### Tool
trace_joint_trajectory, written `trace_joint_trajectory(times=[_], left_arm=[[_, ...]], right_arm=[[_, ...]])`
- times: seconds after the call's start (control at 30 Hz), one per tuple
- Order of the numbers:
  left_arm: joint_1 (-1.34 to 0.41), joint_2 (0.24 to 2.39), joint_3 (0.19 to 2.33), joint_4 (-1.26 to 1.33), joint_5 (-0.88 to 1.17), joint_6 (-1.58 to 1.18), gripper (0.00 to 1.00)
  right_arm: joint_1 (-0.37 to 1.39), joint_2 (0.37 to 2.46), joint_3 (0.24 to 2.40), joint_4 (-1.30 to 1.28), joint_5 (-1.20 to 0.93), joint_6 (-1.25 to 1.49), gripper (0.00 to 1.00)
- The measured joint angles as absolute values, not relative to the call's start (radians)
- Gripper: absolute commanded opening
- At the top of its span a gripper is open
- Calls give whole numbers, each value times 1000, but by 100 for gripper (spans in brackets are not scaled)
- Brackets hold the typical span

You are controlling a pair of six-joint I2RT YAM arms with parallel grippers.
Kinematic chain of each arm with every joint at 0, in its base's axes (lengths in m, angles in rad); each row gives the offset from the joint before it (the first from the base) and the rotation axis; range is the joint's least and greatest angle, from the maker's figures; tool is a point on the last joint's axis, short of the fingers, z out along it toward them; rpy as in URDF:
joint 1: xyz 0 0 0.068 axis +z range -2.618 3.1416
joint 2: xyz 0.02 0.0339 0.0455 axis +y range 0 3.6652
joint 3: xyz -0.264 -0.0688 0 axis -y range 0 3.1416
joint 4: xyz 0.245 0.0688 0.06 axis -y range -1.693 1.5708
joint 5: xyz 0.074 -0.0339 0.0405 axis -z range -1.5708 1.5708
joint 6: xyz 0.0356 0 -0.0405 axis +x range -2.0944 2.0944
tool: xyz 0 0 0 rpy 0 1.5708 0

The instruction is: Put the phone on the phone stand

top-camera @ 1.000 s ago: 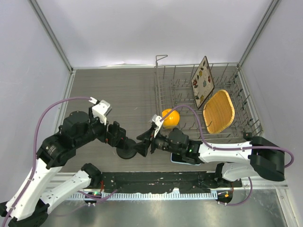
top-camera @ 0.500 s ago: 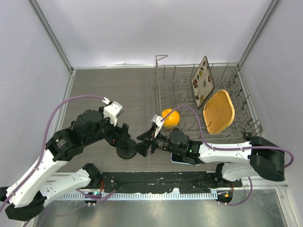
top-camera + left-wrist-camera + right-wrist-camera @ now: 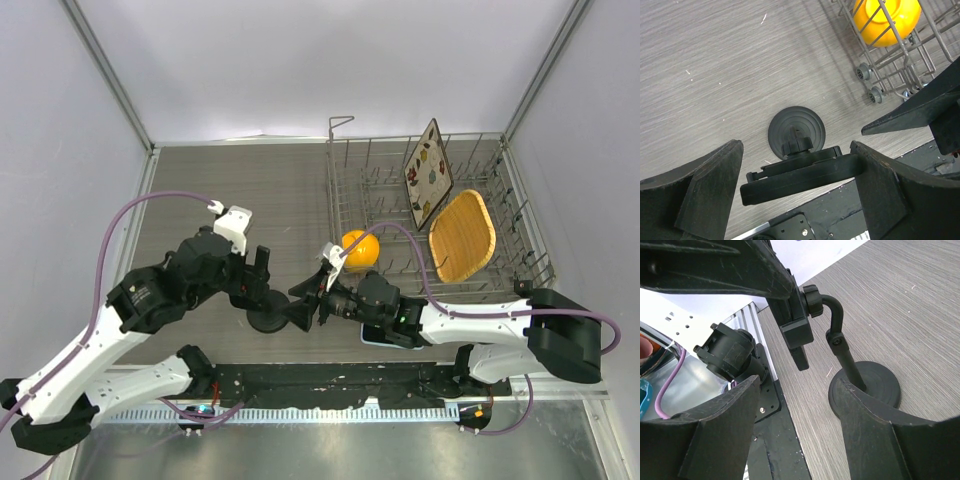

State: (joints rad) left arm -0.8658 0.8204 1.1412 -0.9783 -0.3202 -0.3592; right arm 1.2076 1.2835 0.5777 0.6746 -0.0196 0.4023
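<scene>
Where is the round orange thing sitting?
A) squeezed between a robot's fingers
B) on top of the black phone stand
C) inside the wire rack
C: the round orange thing sits inside the wire rack, at its near left corner, and the left wrist view shows it behind the rack's bars.
</scene>
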Motion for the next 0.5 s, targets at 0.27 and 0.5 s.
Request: trace_joint_trajectory(times=[0.27, 0.5], left_arm=[[-946, 874, 1156, -1002, -399, -422, 52], [-968, 880, 1165, -1024, -446, -453, 0]], right_arm=[[1208, 1283, 566, 688, -20, 403, 67], [1208, 1272, 547, 686, -20, 406, 65]])
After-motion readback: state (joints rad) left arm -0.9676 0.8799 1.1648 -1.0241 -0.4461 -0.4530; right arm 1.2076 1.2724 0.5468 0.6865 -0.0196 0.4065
